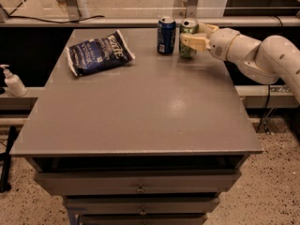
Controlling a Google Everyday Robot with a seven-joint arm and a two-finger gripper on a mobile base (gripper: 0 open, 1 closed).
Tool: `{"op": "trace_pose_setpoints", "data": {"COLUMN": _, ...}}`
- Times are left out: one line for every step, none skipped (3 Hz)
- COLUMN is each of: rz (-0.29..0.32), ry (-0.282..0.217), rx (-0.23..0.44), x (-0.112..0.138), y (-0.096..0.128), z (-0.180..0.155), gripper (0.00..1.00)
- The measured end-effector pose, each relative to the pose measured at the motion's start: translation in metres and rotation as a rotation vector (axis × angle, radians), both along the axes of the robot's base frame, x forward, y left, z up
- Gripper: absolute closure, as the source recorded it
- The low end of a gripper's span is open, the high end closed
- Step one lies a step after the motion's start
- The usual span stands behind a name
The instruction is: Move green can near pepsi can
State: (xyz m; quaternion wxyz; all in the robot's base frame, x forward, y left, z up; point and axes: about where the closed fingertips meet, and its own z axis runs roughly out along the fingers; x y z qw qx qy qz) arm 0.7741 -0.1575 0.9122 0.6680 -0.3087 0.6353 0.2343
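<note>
The green can (187, 28) stands upright near the far edge of the grey table (140, 102), just right of the pepsi can (166, 35), with a small gap between them. The pepsi can is dark blue with a silver top and stands upright. My gripper (193, 37) reaches in from the right on a white arm (262, 55), and its pale fingers (195, 42) are closed around the green can's side. The lower part of the green can is partly hidden behind the fingers.
A blue crinkled chip bag (99, 53) lies at the far left of the table. A white pump bottle (13, 82) stands on a ledge to the left. Drawers (138, 187) sit under the table's front. A rail runs behind the table.
</note>
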Motion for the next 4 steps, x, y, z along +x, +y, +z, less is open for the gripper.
{"op": "trace_pose_setpoints", "data": {"rz": -0.012, "ry": 0.036, "rx": 0.037, "x": 0.005, "y": 0.002, "z": -0.006, "gripper": 0.84}}
{"op": "trace_pose_setpoints", "data": {"rz": -0.025, "ry": 0.060, "rx": 0.064, "x": 0.006, "y": 0.000, "z": -0.010, "gripper": 0.61}}
{"op": "trace_pose_setpoints", "data": {"rz": -0.033, "ry": 0.077, "rx": 0.076, "x": 0.007, "y": -0.002, "z": -0.013, "gripper": 0.38}}
{"op": "trace_pose_setpoints", "data": {"rz": -0.034, "ry": 0.092, "rx": 0.072, "x": 0.007, "y": -0.001, "z": -0.017, "gripper": 0.13}}
